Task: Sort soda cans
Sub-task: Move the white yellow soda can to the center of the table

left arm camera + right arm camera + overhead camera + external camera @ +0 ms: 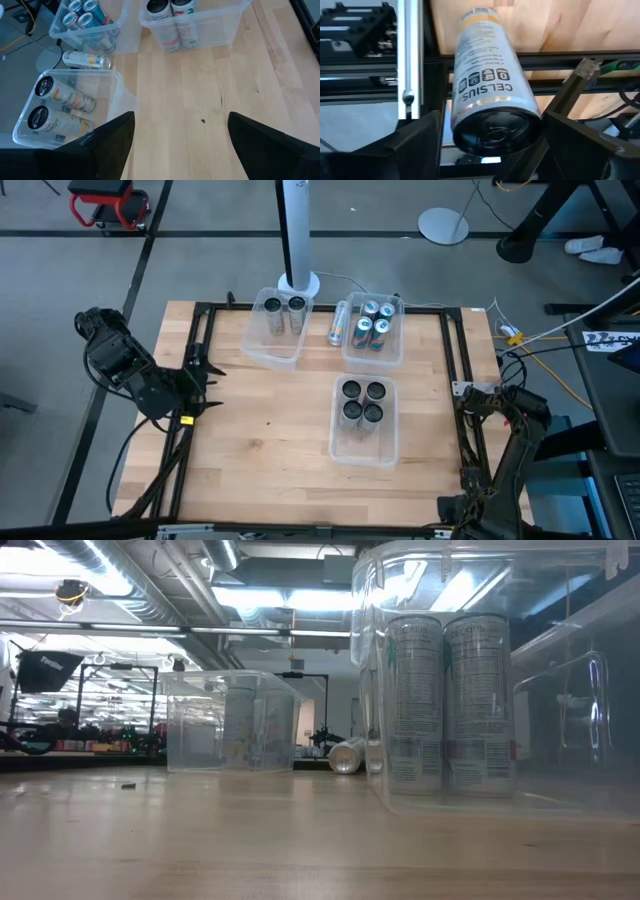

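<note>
The right gripper (490,135) clamps its jaws around a white can (487,85) at the surface's edge, while the left gripper (180,145) waits, jaws apart, cans in clear bins (195,25) ahead.

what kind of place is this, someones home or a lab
Most likely a robotics lab or workshop, not a home: a pale wooden work table edged by a black metal frame, exposed silver ceiling ducts under strip lights, and a bare grey floor with loose cables.
</note>
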